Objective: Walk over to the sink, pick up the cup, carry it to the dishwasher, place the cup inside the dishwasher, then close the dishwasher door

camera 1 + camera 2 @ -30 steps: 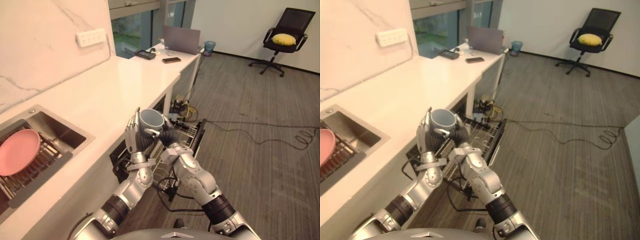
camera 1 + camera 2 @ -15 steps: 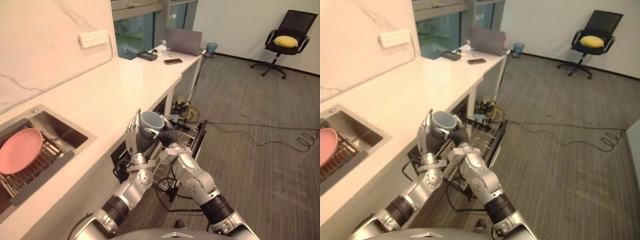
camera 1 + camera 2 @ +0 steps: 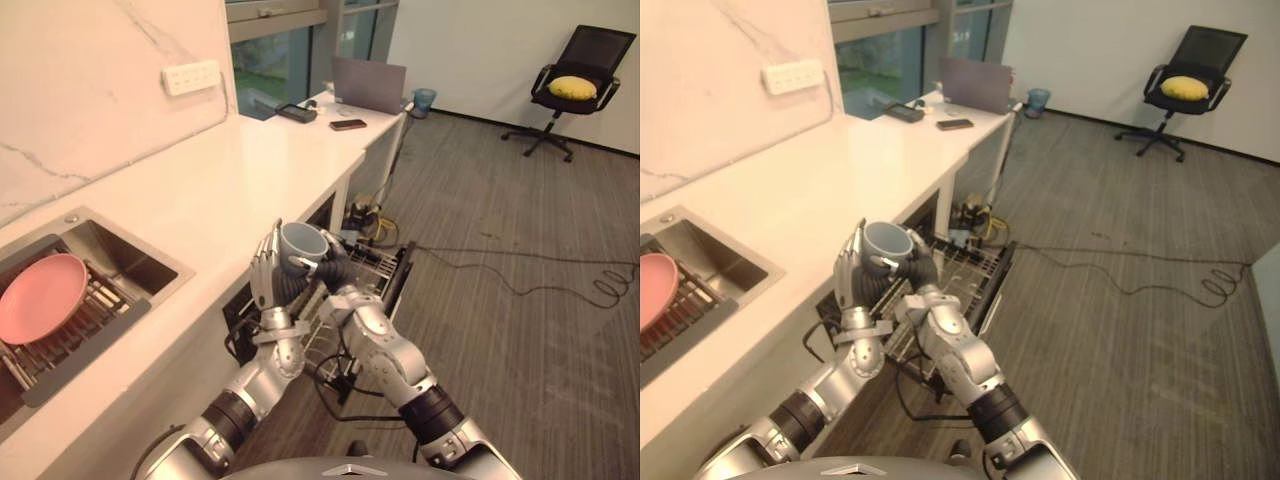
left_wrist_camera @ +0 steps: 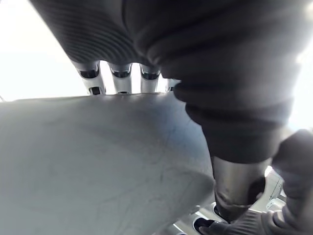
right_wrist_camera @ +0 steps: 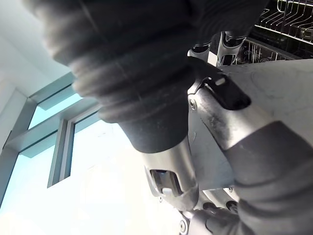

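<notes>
Carry step; cup (image 3: 302, 240) clamped between left hand (image 3: 266, 280), fingers straight, and right hand (image 3: 335, 272), fingers curled; next: let go with left hand.

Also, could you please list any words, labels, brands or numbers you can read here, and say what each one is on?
None can be read.
The cup, held between the left hand and the right hand, shows a plain grey wall with no print.
The socket strip on the wall, the laptop and the phone are too small to show any marking.
</notes>
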Robot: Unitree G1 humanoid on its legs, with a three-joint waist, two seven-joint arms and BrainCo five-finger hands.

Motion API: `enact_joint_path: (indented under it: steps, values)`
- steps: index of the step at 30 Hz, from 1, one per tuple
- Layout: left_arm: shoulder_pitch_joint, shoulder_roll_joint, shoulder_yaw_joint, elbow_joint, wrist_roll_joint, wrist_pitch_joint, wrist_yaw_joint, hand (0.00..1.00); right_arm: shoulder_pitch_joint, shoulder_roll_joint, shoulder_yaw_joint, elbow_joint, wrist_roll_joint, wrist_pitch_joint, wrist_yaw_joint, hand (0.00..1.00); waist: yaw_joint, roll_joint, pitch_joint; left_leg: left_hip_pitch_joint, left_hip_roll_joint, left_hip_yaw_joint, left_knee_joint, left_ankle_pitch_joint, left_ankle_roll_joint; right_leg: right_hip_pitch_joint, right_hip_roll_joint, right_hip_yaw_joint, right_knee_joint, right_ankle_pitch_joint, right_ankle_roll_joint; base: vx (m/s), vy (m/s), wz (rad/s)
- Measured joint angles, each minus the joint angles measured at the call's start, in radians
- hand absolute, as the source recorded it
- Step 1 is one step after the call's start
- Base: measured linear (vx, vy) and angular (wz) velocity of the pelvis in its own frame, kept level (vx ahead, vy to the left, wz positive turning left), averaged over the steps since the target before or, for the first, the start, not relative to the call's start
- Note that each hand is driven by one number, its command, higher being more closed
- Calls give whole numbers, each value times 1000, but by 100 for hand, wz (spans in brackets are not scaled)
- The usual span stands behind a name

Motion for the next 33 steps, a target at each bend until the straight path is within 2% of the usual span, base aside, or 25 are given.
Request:
enact_joint_path:
  steps: [5, 9, 16, 21, 23, 26, 28, 30, 31, 32, 33]
  values:
    - [-17, 3, -27, -5, 1, -13, -13, 0, -17, 21, -1, 2, -5, -86, -84, 100, 4, -4, 3, -3, -1, -5, -1, 0, 0, 0, -2, -4, -1, 0, 0, -3, -1, 1]
    - [-18, 3, -48, -6, 0, -16, -13, 0, -40, 25, -8, 2, -36, -130, -158, 100, 3, -6, 7, -6, -1, -9, -1, 0, 0, 0, -2, -6, -1, -1, 0, 0, 0, 0]
    - [-17, 9, -122, 4, 41, -16, -5, 0, -122, 65, -77, 0, -180, -218, -332, 100, -3, -4, 33, -3, -3, -12, -2, 0, 0, 0, -1, -4, 0, -1, 0, 0, 0, 0]
    - [-17, 9, -107, 1, 60, 9, 12, 0, -117, 70, -146, 0, -240, -259, -425, 100, -3, -3, 34, 1, -8, -12, -3, 1, 0, 1, 0, -1, 1, 0, 1, 1, 0, -1]
    - [-11, 11, -72, -15, 31, -2, -2, 0, -108, 75, -200, -3, -268, -281, -440, 100, -1, -2, 34, 1, -8, -12, -4, 1, 0, 1, 1, -2, 1, 0, 2, 0, 0, 0]
    - [47, 18, -4, -115, -127, -140, -150, 0, -77, 72, -296, -9, -281, -300, -449, 100, 2, 0, 36, 0, -8, -13, -7, 0, 2, 2, 1, -3, 1, -2, 3, 0, 0, 2]
    - [136, 46, -11, -210, -236, -258, -377, 0, -25, 39, -411, -12, -298, -302, -428, 100, 12, 6, 40, -1, -9, -18, -11, -6, 10, 4, -1, -8, 1, -7, 10, 2, 1, 8]
    - [211, 72, -43, -230, -325, -277, -579, 0, 19, -11, -495, -11, -292, -305, -402, 100, 15, 12, 41, -1, -11, -23, -22, -5, 10, 4, -3, -12, 1, -11, 16, 23, 9, 8]
    - [256, 83, -59, -213, -400, -263, -715, 0, 41, -44, -541, -9, -270, -307, -371, 100, 12, 18, 45, -1, -11, -23, -24, -5, 9, 3, -3, -13, 1, -12, 17, 38, 13, 5]
    - [288, 90, -63, -172, -494, -197, -844, 0, 61, -78, -585, -1, -227, -307, -328, 100, 6, 23, 49, -2, -10, -23, -25, -3, 3, 2, -4, -13, 1, -13, 18, 38, 13, 2]
    - [298, 92, -62, -139, -529, -167, -886, 0, 73, -94, -605, 1, -209, -307, -309, 100, 3, 25, 49, -2, -11, -24, -28, -3, 2, 1, -4, -14, 1, -13, 19, 45, 13, 4]
